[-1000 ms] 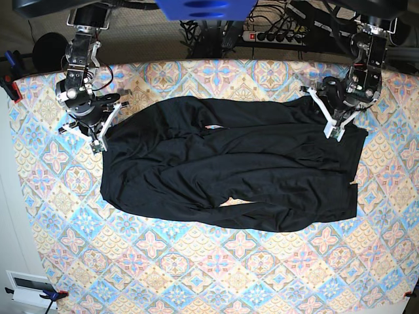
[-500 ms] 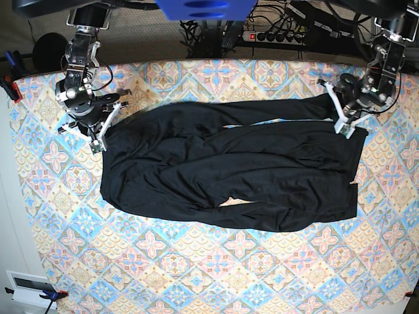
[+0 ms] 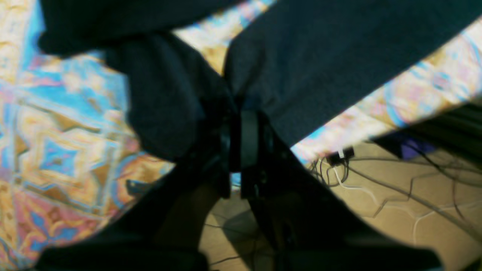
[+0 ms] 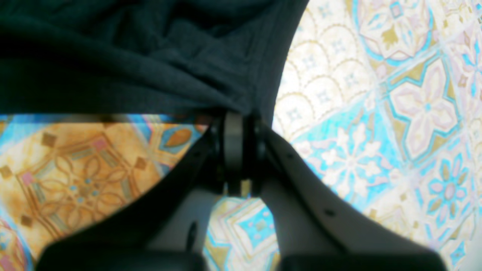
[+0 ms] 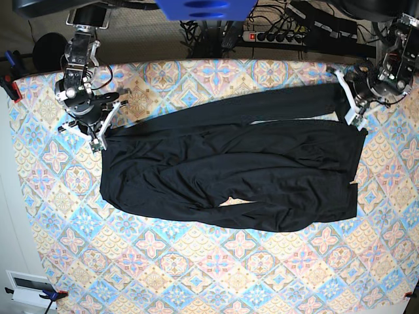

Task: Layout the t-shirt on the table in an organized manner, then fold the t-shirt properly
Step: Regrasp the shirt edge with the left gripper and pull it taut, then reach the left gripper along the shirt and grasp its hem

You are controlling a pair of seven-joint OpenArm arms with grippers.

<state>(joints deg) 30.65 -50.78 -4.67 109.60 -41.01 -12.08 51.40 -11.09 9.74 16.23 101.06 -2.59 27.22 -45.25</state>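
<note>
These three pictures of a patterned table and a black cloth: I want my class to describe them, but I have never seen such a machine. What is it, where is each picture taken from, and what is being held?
It is a robot with two arms. One camera looks down from above; the other two sit on the wrists, looking along each gripper.

On the table, covered in tile-patterned cloth, lies a black t-shirt, spread out but creased.

In the overhead view the left gripper is at the right side, near the table's far edge, and the right gripper is at the left side. Each is shut on an edge of the t-shirt. The close-ups show this: black fabric bunches where the left gripper and the right gripper pinch it.

Floor and cables show beyond the table's edge in the left wrist view.
</note>
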